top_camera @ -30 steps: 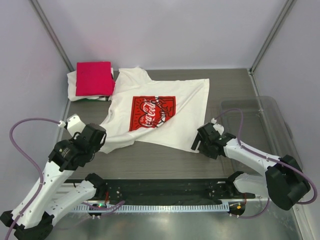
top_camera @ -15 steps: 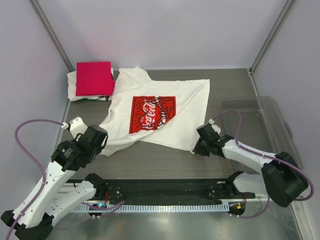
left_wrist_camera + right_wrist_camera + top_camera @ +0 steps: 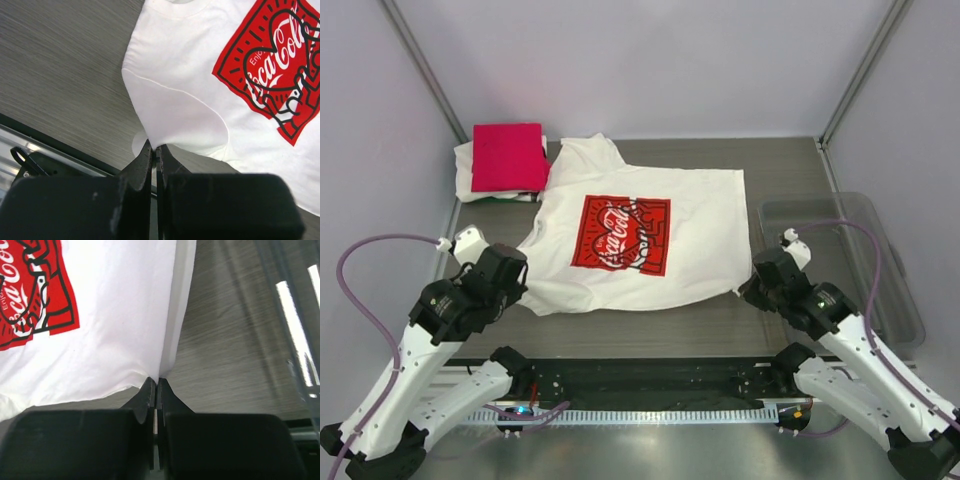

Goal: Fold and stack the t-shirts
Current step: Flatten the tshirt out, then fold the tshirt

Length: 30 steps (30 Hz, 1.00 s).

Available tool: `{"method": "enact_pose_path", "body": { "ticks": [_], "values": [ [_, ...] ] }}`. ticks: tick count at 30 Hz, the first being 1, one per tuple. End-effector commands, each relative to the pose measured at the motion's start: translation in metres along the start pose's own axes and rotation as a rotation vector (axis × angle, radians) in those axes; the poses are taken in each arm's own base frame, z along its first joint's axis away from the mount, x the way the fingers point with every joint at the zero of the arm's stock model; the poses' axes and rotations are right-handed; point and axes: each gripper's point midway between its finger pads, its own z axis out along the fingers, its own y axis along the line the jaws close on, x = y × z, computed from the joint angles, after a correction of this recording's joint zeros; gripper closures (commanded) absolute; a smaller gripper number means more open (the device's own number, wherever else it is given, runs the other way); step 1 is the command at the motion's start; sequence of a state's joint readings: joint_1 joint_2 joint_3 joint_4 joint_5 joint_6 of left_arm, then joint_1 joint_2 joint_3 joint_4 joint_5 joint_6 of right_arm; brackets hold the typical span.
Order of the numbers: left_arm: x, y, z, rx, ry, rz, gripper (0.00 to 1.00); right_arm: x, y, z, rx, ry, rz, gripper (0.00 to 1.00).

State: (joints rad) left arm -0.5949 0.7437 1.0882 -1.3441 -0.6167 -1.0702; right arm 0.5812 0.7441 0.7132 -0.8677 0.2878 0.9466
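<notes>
A white t-shirt (image 3: 700, 230) with a red square Coca-Cola print (image 3: 620, 233) lies spread in the middle of the table. My left gripper (image 3: 518, 283) is shut on its near left corner, the cloth (image 3: 175, 107) pinched between the fingertips. My right gripper (image 3: 752, 287) is shut on the near right corner of the shirt (image 3: 120, 315). At the back left a folded crimson-pink t-shirt (image 3: 507, 156) lies on top of a folded white one (image 3: 464, 172).
A clear plastic tub (image 3: 880, 260) stands at the right side of the table, close to my right arm. The grey side walls rise on both sides. A black rail (image 3: 640, 385) runs along the near edge between the arm bases.
My right gripper shut on the shirt's near right corner and pulled it to the right. The shirt now lies flatter and wider. The left gripper stayed in place.
</notes>
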Motion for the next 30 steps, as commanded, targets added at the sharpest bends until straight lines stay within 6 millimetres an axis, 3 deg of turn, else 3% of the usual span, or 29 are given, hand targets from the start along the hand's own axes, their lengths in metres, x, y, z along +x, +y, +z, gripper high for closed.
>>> {"method": "enact_pose_path", "body": {
  "ticks": [1, 8, 13, 17, 18, 22, 28, 30],
  "values": [
    [0.012, 0.011, -0.006, -0.016, 0.064, 0.04, 1.0, 0.005, -0.044, -0.02, 0.15, -0.005, 0.001, 0.99],
    [0.031, 0.015, -0.008, 0.001, 0.143, 0.056, 1.0, -0.008, -0.059, -0.044, 0.144, -0.108, 0.142, 0.99],
    [0.026, 0.0, -0.002, 0.024, 0.142, 0.16, 1.0, -0.004, -0.056, -0.036, 0.159, -0.078, 0.104, 0.99],
    [0.002, -0.021, 0.005, -0.009, 0.098, 0.245, 1.0, -0.014, -0.037, -0.032, 0.131, -0.082, 0.088, 0.99],
    [-0.013, -0.031, 0.003, 0.002, 0.058, 0.26, 1.0, -0.018, -0.032, -0.031, 0.121, -0.09, 0.086, 0.99],
    [-0.041, -0.062, 0.017, -0.018, 0.039, 0.323, 1.0, -0.038, -0.015, -0.024, 0.146, -0.124, 0.053, 0.99],
    [-0.082, -0.101, 0.047, -0.062, 0.02, 0.392, 1.0, -0.068, 0.001, -0.001, 0.179, -0.124, 0.024, 0.99],
    [-0.089, -0.109, 0.066, -0.088, 0.036, 0.398, 1.0, -0.079, 0.001, 0.009, 0.177, -0.114, 0.04, 0.99]
  ]
}}
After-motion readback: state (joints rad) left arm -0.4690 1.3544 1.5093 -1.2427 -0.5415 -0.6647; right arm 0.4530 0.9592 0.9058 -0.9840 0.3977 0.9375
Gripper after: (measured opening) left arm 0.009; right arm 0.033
